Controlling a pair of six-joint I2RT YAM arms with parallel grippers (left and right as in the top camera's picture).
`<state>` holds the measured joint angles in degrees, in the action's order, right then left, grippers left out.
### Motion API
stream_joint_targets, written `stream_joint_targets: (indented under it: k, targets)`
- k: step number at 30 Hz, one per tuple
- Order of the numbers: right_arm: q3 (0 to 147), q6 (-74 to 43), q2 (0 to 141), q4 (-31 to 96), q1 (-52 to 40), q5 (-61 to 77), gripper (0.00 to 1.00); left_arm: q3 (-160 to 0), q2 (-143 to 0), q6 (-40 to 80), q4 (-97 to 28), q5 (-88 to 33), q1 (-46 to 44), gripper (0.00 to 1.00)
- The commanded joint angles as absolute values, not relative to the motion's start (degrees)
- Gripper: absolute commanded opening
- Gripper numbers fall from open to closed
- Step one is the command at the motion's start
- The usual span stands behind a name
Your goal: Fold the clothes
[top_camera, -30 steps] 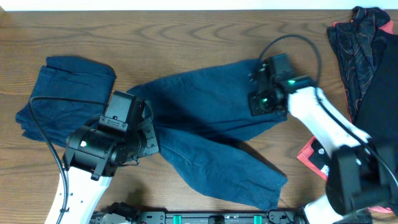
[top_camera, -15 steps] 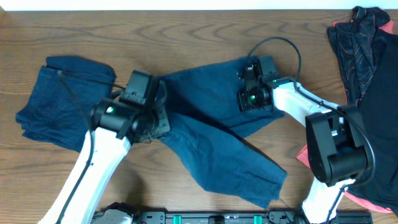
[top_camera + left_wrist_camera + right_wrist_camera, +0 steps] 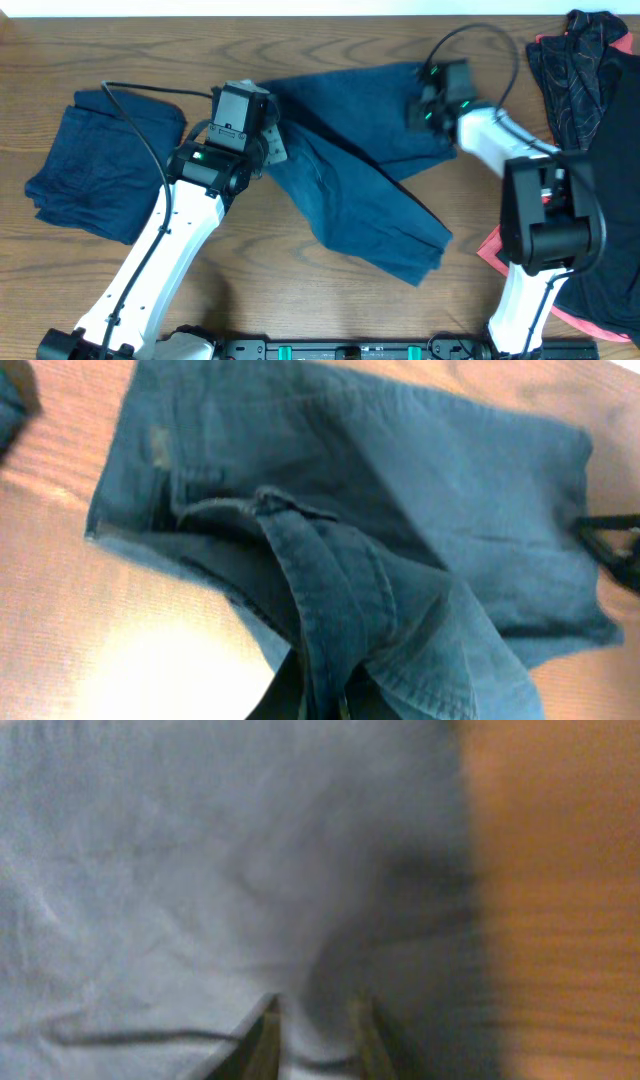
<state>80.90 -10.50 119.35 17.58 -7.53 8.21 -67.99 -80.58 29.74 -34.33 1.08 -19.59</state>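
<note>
No writing, number, brand or sign can be read in any of the views. In the left wrist view, a small pale patch on the blue denim trousers may be a label. It is too blurred to tell whether it carries any lettering.

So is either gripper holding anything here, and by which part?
The left gripper pinches the blue trousers by a bunched, seamed edge, lifted. The right gripper sits at their other edge; grip too blurred to tell.
</note>
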Motion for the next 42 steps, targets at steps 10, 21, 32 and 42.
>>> stream_joint_targets:
  k: [10, 21, 32, 42]
  targets:
    - [101.9, -10.8, 111.2, 64.0, -4.8, 9.8, 0.41, -68.4, -81.0, 29.6, -41.9, 5.9, -19.3, 0.06]
    - [73.9, -17.4, 86.0, 66.2, -6.5, 15.9, 0.43, -68.4, -81.0, 29.7, -44.3, 4.3, -19.3, 0.06]
    - [43.8, -32.1, 70.0, 59.9, -13.1, 18.7, 0.59, -68.4, -81.0, 29.6, -44.9, 3.5, -19.3, 0.06]
    - [34.3, -39.1, 69.9, 45.7, -13.1, 18.7, 0.53, -68.4, -81.0, 29.6, -45.7, 3.5, -19.3, 0.06]
